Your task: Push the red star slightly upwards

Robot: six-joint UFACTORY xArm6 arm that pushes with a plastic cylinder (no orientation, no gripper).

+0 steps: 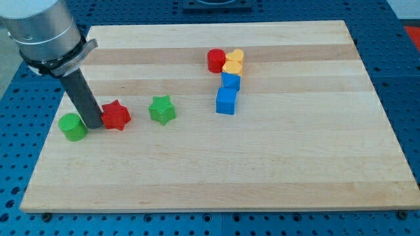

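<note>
The red star [116, 115] lies on the wooden board [262, 170] at the view's left. My tip [94, 124] rests on the board just left of the red star, touching or nearly touching it. The green cylinder [72, 126] sits right at the tip's left side, so the tip stands between the two blocks. The rod rises up and to the left from there.
A green star [161, 109] lies right of the red star. Near the view's top centre a red cylinder [216, 60], a yellow heart [236, 56], a yellow block [232, 67], a blue block [230, 81] and a blue cube [226, 101] form a cluster.
</note>
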